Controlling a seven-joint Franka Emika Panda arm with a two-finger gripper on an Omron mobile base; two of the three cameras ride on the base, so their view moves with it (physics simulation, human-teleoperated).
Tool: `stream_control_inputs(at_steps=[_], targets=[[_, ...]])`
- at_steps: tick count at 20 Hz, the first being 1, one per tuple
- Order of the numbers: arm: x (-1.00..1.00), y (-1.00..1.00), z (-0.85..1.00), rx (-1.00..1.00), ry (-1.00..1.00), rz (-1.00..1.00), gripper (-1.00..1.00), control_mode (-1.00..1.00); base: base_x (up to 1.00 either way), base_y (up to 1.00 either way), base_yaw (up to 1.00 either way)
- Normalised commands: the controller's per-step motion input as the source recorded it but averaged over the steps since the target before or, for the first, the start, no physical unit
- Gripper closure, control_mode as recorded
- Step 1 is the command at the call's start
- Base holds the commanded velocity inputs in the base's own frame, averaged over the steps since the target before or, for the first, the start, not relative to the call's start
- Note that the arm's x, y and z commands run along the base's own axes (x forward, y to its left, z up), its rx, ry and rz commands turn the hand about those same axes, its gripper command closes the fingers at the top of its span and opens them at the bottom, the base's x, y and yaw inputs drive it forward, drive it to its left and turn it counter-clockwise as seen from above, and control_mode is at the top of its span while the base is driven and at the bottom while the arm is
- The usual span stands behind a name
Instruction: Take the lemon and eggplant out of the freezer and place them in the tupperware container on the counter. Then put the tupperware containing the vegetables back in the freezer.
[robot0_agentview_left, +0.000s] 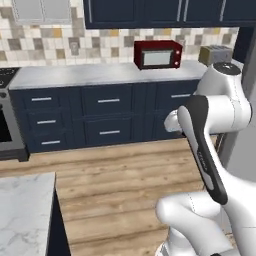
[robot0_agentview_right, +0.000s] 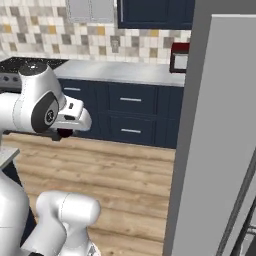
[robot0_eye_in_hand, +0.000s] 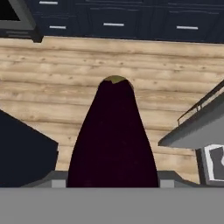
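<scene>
The eggplant (robot0_eye_in_hand: 113, 140), dark purple with a brownish tip, stands close before the hand camera, and my gripper (robot0_eye_in_hand: 113, 183) is shut on its lower end. From the right base view the eggplant (robot0_agentview_right: 64, 133) is a dark lump under the white hand, held over the wooden floor. The freezer's grey open door (robot0_agentview_right: 215, 140) rises to my right, and its lower edge (robot0_eye_in_hand: 192, 131) crosses the hand view. A corner of the white marble counter (robot0_agentview_left: 25, 210) lies at the lower left. The lemon and the tupperware container are out of view.
Across the wooden floor (robot0_agentview_left: 125, 170) runs a grey counter over navy drawers (robot0_agentview_left: 107, 115), carrying a red microwave (robot0_agentview_left: 157, 55) and a toaster (robot0_agentview_left: 215, 54). A stove (robot0_agentview_left: 7, 125) stands at its left end.
</scene>
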Motion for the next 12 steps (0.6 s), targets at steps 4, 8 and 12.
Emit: stream_control_inputs(at_steps=[4, 8, 12], targets=[[0.00, 0.00, 0.00, 0.00, 0.00, 0.00, 1.00, 1.00, 1.00, 0.22, 0.00], [0.00, 0.00, 0.00, 0.00, 0.00, 0.00, 1.00, 1.00, 1.00, 0.15, 0.00], [0.00, 0.00, 0.00, 0.00, 0.00, 0.00, 1.00, 1.00, 1.00, 0.10, 0.00]])
